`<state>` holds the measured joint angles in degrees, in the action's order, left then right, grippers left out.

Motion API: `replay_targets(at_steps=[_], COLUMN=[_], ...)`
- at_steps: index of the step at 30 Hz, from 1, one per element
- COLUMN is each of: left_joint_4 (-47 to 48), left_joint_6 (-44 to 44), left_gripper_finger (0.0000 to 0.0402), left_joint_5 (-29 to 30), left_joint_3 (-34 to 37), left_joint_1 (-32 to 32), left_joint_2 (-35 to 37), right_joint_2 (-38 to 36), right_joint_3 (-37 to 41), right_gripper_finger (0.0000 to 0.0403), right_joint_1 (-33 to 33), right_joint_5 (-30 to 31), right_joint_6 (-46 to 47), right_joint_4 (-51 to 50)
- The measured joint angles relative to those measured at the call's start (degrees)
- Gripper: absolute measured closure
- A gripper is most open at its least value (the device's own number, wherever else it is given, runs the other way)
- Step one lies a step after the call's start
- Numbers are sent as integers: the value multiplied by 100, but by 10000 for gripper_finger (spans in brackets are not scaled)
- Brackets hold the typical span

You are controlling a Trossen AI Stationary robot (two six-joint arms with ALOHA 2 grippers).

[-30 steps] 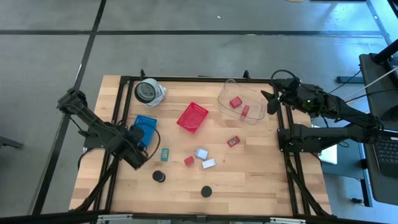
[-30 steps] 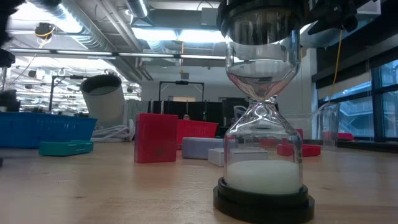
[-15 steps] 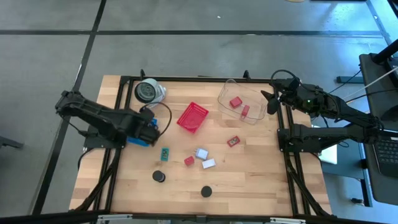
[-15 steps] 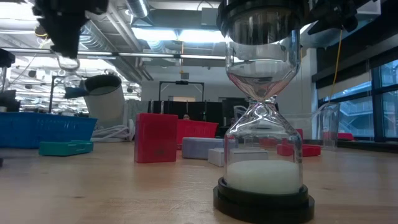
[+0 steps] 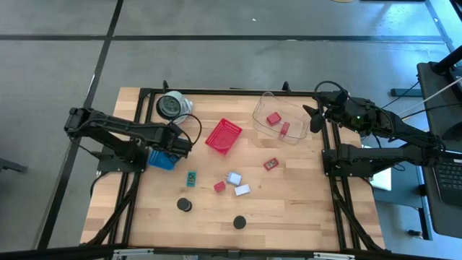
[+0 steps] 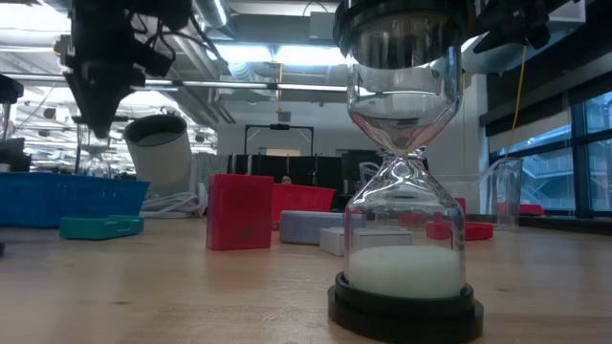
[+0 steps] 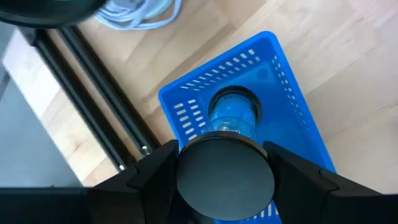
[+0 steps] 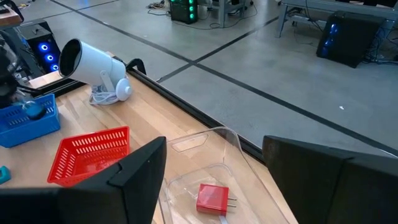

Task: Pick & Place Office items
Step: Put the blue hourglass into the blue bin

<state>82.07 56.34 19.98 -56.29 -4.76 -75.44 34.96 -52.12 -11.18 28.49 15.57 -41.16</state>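
- Blue tray [image 5: 160,158] — a slotted plastic square near the table's left edge, partly covered from above.
- Red mesh basket [image 5: 223,136] — sits tilted at the table's middle, toward the far side.
- Clear plastic container [image 5: 268,107] stands far right of the basket, close to the table's far edge.
- White round lamp-like device [image 5: 173,106] lies at the far left, its white cable coiled beside it.
- Wooden table [image 5: 303,209] with a black frame, on a grey floor.

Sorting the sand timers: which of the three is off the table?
The hourglass gripped by the left gripper above the blue tray; the other two stand upright on the table's wood.
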Motion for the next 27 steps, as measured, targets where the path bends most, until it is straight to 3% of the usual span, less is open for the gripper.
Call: replay_targets(at_steps=[13, 27], left_joint_4=[-604, -828], left_joint_6=[-355, -394], left_gripper_finger=[184, 165], left_joint_5=[-176, -99], left_joint_3=[539, 561], left_joint_1=[287, 429], left_joint_2=[0, 0], right_joint_2=[0, 0], right_joint_3=[0, 0], right_gripper_finger=[133, 133], right_joint_1=[2, 2], right_joint_5=[-2, -2], right_joint_6=[0, 0], right_joint_4=[-1, -1])
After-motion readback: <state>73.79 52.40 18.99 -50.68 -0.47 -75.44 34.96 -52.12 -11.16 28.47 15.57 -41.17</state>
